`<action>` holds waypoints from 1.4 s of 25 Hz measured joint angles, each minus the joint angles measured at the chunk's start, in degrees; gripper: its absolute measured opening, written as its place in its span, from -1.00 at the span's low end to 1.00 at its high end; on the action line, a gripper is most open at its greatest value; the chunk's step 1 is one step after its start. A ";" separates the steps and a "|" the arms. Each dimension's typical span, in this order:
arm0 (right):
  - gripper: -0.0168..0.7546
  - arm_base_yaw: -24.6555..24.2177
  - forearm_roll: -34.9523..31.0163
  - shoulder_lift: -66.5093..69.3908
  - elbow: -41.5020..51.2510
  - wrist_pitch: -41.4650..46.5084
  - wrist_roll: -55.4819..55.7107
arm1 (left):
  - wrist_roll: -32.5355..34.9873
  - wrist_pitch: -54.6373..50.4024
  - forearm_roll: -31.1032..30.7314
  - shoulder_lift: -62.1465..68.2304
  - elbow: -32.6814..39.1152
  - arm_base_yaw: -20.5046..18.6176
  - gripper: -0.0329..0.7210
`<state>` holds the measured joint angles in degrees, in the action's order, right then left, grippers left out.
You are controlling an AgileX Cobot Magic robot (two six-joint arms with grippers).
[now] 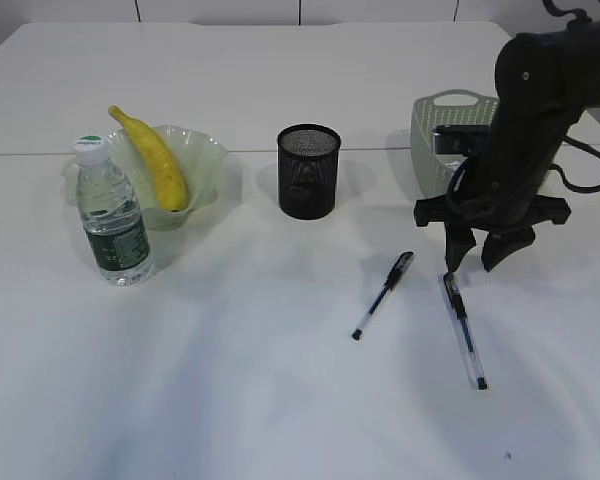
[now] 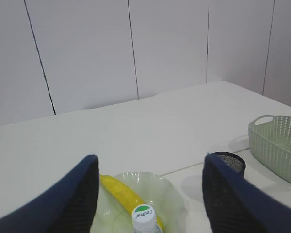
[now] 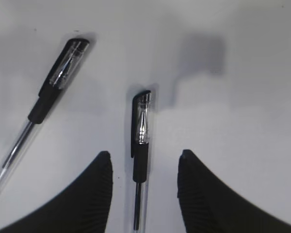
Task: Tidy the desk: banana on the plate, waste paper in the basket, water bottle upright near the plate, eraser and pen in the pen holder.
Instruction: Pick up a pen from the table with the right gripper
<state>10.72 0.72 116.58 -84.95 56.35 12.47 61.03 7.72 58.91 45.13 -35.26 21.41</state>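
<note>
A yellow banana (image 1: 155, 160) lies on the pale green plate (image 1: 208, 160). A water bottle (image 1: 113, 215) stands upright in front of the plate. A black mesh pen holder (image 1: 308, 171) stands mid-table with a dark object inside. Two pens lie on the table: one (image 1: 383, 295) centre-right, another (image 1: 464, 330) under my right gripper (image 1: 488, 262). In the right wrist view the open right gripper (image 3: 144, 160) straddles this pen (image 3: 141, 141), the other pen (image 3: 43, 109) to its left. My left gripper (image 2: 150, 167) is open and level, well short of the bottle cap (image 2: 144, 216) and banana (image 2: 128, 196). No waste paper or eraser shows clearly.
A pale green basket (image 1: 450, 130) stands at the back right, partly behind my right arm; it also shows in the left wrist view (image 2: 279, 145). The pen holder's rim (image 2: 228, 160) shows there too. White wall panels lie beyond the table.
</note>
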 joint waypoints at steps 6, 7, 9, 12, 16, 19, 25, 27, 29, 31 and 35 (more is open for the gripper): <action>-0.09 0.00 0.00 2.22 -0.10 0.20 -0.73 | 0.00 0.00 0.00 0.00 0.00 0.00 0.35; -0.09 0.00 0.00 2.48 -0.07 0.20 -0.73 | 0.00 0.00 0.00 0.00 0.00 0.00 0.35; -0.09 0.00 -0.04 2.88 -0.07 0.09 -0.73 | 0.00 0.00 0.00 0.00 0.00 0.00 0.35; -0.09 0.00 -0.28 3.67 -0.12 -0.01 -0.86 | 0.00 0.00 0.00 0.00 0.00 0.00 0.35; -0.09 0.00 -1.24 4.39 -0.12 -0.81 -0.86 | 0.00 0.00 0.00 0.00 0.00 0.00 0.35; -0.09 0.00 -2.19 4.75 -0.12 -1.81 -0.86 | 0.00 0.00 0.00 0.00 0.00 0.00 0.35; -0.09 0.00 -2.84 5.28 -0.21 -2.16 -0.98 | 0.00 0.00 0.00 0.00 0.00 0.00 0.35; -0.09 0.00 -2.84 5.28 -0.21 -2.29 -0.98 | 0.00 0.00 0.00 0.00 0.00 0.00 0.35; -0.09 0.00 -2.84 5.28 -0.21 -2.38 -1.09 | 0.00 0.00 0.00 0.00 0.00 0.00 0.35; -0.09 0.00 -2.84 5.28 -0.21 -2.54 -1.09 | 0.00 0.00 0.00 0.00 0.00 0.00 0.35; -0.09 0.00 -2.84 5.28 -0.21 -2.79 -1.18 | 0.00 0.00 0.00 0.00 0.00 0.00 0.35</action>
<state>10.72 -2.12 121.86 -85.16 53.56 11.29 61.03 7.72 58.91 45.13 -35.26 21.41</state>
